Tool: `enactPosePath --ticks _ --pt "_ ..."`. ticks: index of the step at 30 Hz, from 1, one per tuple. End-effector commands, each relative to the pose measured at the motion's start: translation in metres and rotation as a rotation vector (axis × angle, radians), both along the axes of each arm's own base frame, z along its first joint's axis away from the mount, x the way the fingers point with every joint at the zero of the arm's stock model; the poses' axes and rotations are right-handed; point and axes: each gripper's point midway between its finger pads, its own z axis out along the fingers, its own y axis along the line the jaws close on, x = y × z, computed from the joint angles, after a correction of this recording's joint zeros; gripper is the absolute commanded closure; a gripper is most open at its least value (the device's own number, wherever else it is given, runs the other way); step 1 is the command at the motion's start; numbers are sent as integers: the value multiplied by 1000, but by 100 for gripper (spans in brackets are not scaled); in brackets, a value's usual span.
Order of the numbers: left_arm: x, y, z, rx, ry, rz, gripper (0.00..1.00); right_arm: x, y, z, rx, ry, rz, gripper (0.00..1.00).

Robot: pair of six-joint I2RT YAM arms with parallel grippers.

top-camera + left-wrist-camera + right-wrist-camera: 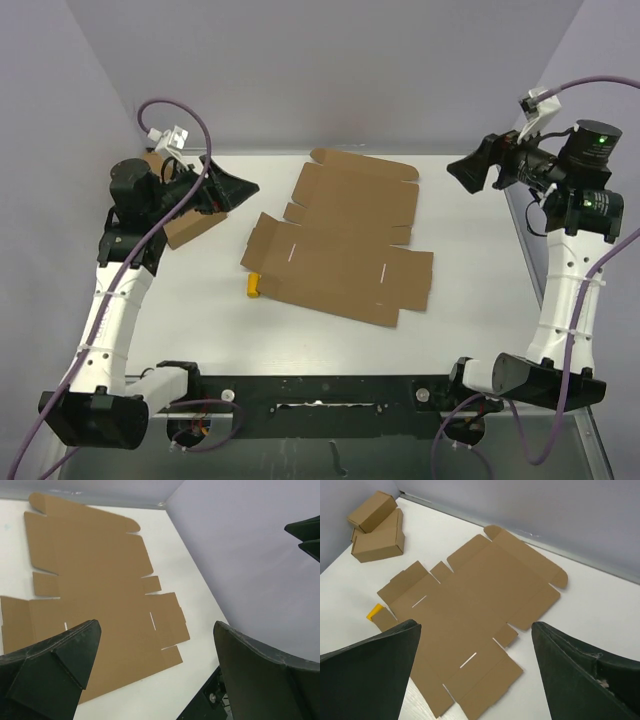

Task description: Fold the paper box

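Paper box (340, 240): unfolded flat sheet, table (200, 320) centre.
Left gripper (228, 188): fully spread, empty, near far-left corner.
Right gripper (468, 172): fully spread, empty, near far-right corner.
Right wrist view: I see three small boxes (376, 530); top view shows one, arm-blocked.

No text, label, brand mark, number or sign is found legible in any view. The paper box (340, 250) is presented as plain brown cardboard with unmarked faces.

Bright, even, diffuse light; shadows are faint and soft. No glare. Wrist views show near fingers (365, 675) slightly soft-focused.
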Motion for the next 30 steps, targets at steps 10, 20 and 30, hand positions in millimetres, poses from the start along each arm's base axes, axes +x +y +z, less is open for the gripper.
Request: enactPosePath --ticks 10,20,30 --pt "-11 -12 -81 51 76 67 2 6 -16 -69 24 163 -170 2" --pt "-1 -15 -147 73 166 74 4 -17 33 -133 62 133 116 2" --pt "41 -19 -174 41 167 75 8 -20 36 -204 199 183 188 2"
